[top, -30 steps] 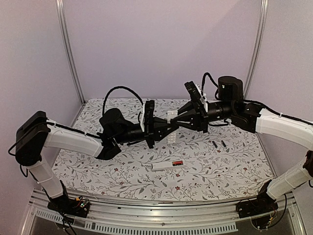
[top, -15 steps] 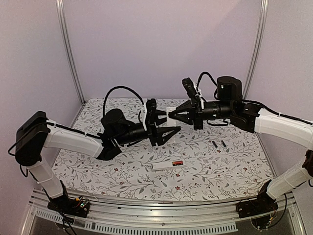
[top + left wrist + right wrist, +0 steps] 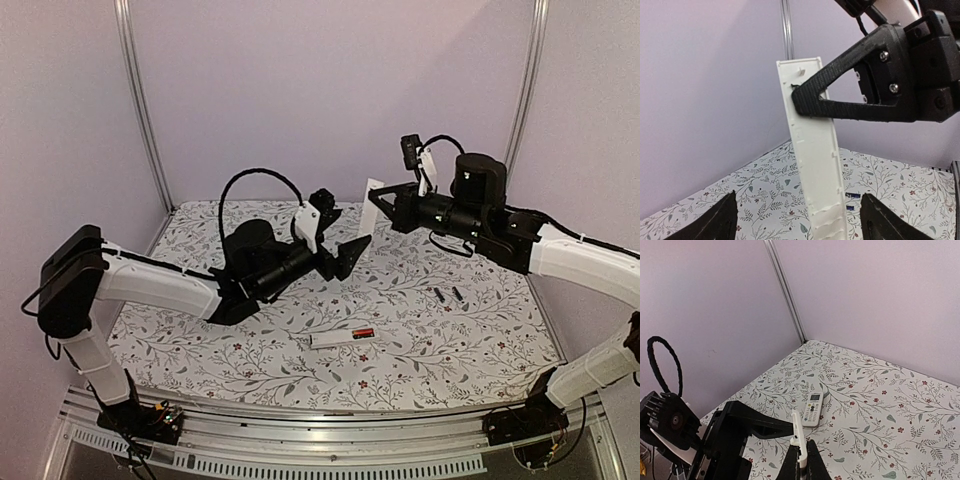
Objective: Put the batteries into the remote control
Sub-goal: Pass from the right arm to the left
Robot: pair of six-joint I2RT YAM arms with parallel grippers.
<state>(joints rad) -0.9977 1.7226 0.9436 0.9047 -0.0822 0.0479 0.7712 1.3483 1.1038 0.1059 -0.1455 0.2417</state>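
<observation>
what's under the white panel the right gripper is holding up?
Under the white panel: open left gripper, fingers flanking its lower end, then floral table. Cloth right behind the panel is hidden.

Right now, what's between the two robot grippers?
A long white plastic strip. The right gripper pinches it near one end, and it hangs in front of the open left gripper. The left wrist view shows it best.

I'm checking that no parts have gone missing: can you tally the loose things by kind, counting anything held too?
Batteries: 3
Remote: 1
Panel (held): 1
White bar: 1
Total: 6
</observation>
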